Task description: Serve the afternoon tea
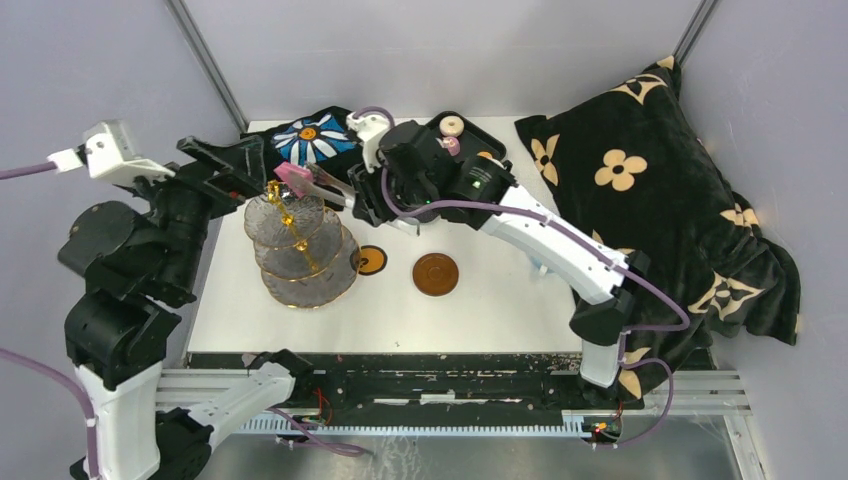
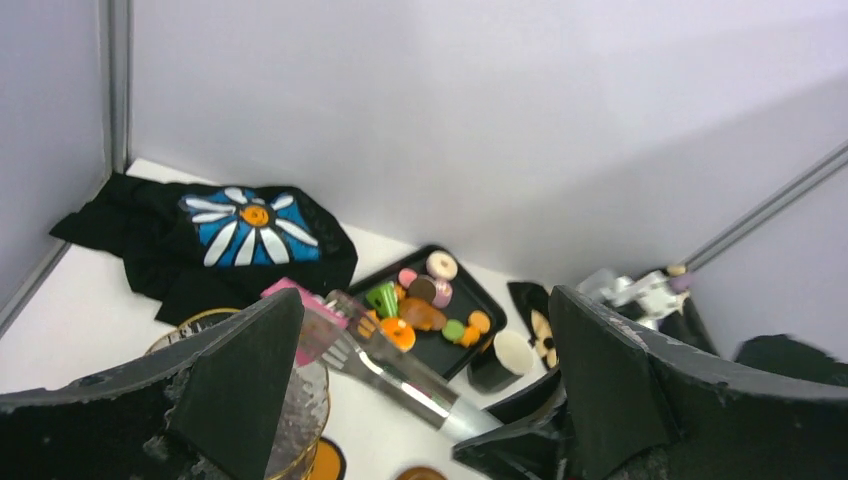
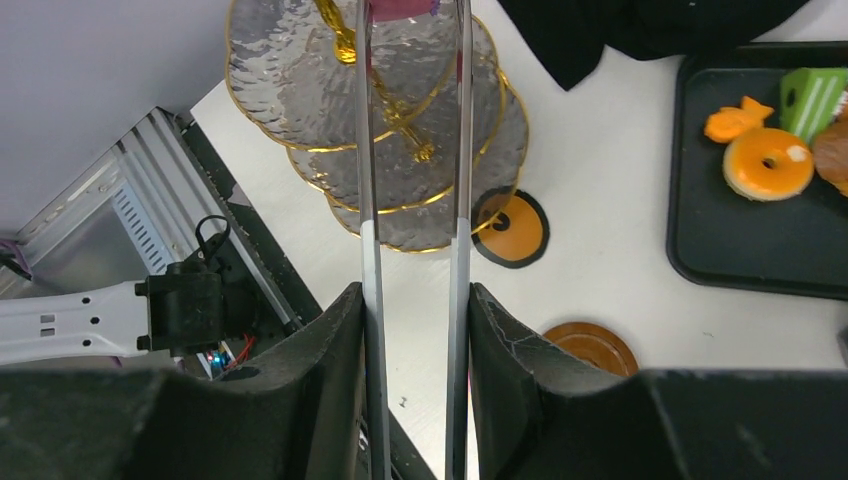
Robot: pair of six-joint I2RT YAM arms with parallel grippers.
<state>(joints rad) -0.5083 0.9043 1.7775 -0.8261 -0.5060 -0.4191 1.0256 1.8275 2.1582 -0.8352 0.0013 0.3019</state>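
Though cropped right-wrist, pink pastry in tongs shows overhead.

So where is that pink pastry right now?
The pink pastry is left of centre in the top view, pinched in tongs held by the right gripper, over the top tier of the glass stand.

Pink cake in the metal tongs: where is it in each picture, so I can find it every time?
Top external: the pink cake is left of centre, at the tip of the tongs, over the glass stand.
Left wrist: low and left of centre, again at the tip.
Right wrist: cut off at the very top edge, between the two arms.
Shared landmark: the gold-trimmed glass stand, close by the cake in every view.
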